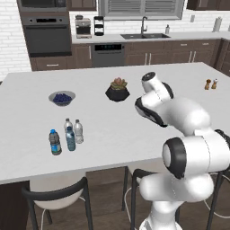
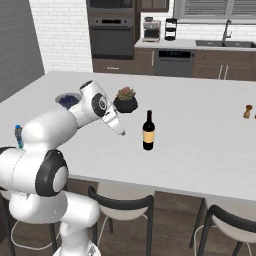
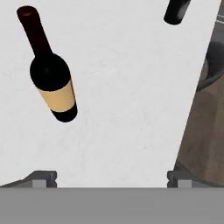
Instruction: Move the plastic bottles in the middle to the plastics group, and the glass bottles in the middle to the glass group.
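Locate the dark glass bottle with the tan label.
In the right base view the dark bottle stands upright mid-counter, right of the potted plant, near the front edge.

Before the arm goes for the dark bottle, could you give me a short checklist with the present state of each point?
1. Hand open: ok.
2. Hand empty: ok.
3. Dark bottle upright on the counter: ok.
4. Hand around the bottle: not ok; the bottle stands apart, ahead and to one side.
5. Small brown bottles standing at the counter's far right: ok.
6. Bare counter between the dark bottle and the brown bottles: ok.
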Motion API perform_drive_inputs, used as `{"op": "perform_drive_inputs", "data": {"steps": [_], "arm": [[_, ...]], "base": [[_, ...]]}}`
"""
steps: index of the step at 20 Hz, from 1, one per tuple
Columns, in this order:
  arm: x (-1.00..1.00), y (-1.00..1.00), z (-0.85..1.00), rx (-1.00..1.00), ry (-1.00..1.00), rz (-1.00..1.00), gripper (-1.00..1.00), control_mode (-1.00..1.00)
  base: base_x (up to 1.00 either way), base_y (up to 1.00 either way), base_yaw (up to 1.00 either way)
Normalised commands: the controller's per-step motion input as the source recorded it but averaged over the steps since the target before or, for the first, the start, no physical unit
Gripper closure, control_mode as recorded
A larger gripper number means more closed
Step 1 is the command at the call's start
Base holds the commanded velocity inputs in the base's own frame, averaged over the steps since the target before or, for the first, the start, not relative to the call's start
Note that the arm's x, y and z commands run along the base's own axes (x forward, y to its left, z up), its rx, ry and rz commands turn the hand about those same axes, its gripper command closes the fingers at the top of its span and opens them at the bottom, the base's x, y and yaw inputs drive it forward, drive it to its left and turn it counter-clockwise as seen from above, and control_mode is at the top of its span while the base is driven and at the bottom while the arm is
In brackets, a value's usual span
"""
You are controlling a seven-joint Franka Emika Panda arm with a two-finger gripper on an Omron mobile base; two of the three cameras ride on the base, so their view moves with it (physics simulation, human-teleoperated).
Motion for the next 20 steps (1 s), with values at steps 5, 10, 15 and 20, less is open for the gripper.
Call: {"op": "perform_drive_inputs", "data": {"steps": [5,10,15,20], "arm": [[0.77,0.17,0.0,-0.12,0.0,-0.44,-1.0,-1.0],[0.13,0.06,-0.05,-0.28,-0.08,-0.44,-1.0,-1.0],[0.0,0.0,-0.21,-0.27,-0.21,-0.34,-1.0,-1.0],[0.04,-0.19,-0.14,-0.03,-0.02,-0.09,-1.0,-1.0]], "base": [[0.0,0.0,0.0],[0.0,0.0,0.0],[0.0,0.0,0.0],[0.0,0.0,0.0]]}}
